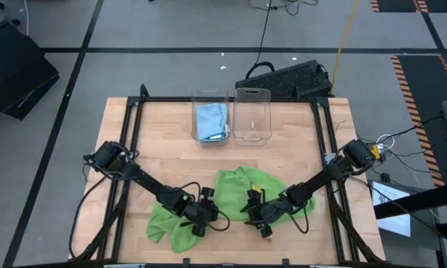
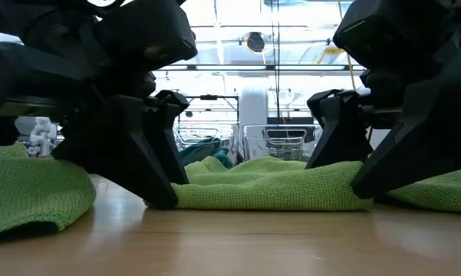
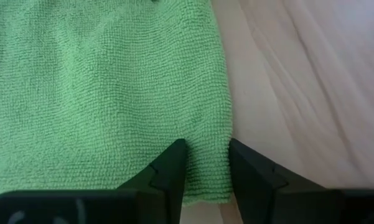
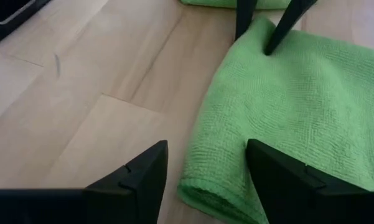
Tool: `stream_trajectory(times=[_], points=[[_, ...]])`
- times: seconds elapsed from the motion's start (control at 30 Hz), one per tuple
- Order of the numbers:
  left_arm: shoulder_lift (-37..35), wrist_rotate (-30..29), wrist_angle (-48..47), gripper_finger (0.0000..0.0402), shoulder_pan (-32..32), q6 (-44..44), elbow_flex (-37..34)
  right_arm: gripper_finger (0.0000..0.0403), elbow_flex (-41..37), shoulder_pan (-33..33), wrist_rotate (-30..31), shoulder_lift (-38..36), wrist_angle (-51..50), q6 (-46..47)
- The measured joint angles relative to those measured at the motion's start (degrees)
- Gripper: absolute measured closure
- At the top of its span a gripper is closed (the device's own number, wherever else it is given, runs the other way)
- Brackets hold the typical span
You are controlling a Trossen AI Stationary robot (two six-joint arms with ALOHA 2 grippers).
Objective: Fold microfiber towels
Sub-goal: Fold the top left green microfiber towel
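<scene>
I am straddling the edge of the lime green microfiber towel with the left gripper fingers, not clenched on the cloth. The right gripper is straddling the opposite folded corner, released, jaws apart and not yet biting. I am judging both must grip before lifting, or the fold skews. A light blue towel is sitting in a clear plastic bin, well beyond both claws.

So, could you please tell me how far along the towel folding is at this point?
Done, apparently: a light blue towel already sits in the left clear bin. In hand: the lime green towel lies rumpled on the table; the left claw straddles one edge, and the right claw stands open over another corner. Left: folding it. The right clear bin looks empty.
</scene>
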Motion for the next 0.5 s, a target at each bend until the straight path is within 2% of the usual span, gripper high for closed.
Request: stream_trajectory(times=[0.13,0.23,0.5], points=[[0.1,0.1,0.2,0.0284,0.5,0.0,0.0,0.0194,0.0,0.0,0.1,0.0,-1.5,0.1],[0.8,0.6,0.6,0.0284,0.8,0.0,0.0,0.0211,0.0,0.0,0.1,0.6,-1.6,0.1],[1.8,1.4,1.0,0.0285,0.7,-1.8,0.0,0.03,0.2,0.0,0.6,3.0,-0.6,3.0]])
